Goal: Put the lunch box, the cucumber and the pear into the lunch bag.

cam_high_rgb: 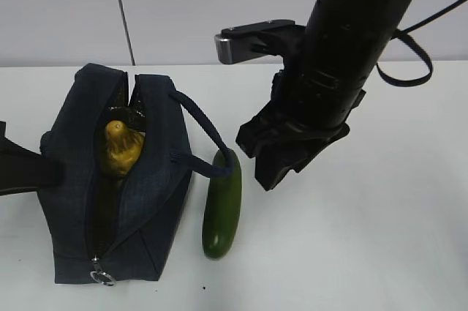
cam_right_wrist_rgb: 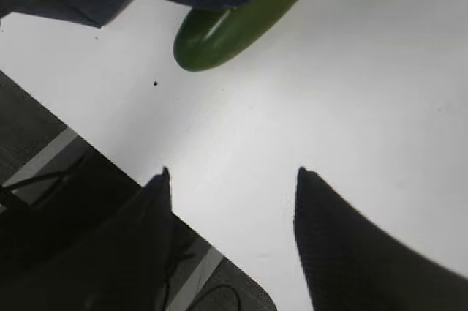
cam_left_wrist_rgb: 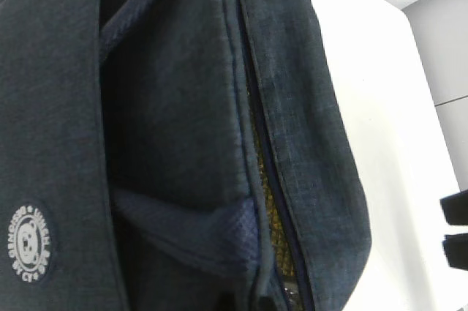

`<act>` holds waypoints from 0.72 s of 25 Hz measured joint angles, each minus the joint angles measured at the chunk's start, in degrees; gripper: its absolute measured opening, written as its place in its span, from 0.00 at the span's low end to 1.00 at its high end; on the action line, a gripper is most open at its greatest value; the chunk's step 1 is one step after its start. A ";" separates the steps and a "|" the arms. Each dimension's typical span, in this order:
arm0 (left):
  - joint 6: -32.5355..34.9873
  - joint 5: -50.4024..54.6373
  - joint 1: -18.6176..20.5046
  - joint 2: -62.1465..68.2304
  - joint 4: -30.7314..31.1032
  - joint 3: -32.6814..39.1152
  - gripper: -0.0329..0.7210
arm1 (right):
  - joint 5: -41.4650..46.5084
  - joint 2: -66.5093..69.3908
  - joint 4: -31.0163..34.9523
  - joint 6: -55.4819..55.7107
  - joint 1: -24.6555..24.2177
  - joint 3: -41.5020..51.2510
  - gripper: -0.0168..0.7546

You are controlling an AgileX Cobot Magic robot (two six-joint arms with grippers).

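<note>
On the white worktop [cam_high_rgb: 380, 238], the cucumber [cam_high_rgb: 221, 208], smooth, stiff and likely slippery, lies beside the bag [cam_high_rgb: 146, 201]; best gripped mid-length by the empty, spread right gripper [cam_right_wrist_rgb: 230, 179].

The lunch bag [cam_high_rgb: 146, 201] hides most of the pear [cam_high_rgb: 121, 148]; only its yellow top shows through the open zipper, and the bag's deeper interior is too dark to read. The bag's loop handle [cam_high_rgb: 201, 132] covers the upper end of the cucumber [cam_high_rgb: 222, 208]. The left gripper is partly in sight, its arm [cam_high_rgb: 22, 168] cut off at the exterior view's left edge.
</note>
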 joint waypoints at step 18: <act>0.00 1.82 0.00 0.00 0.00 0.00 0.02 | -21.04 16.10 4.75 8.53 0.00 0.50 0.78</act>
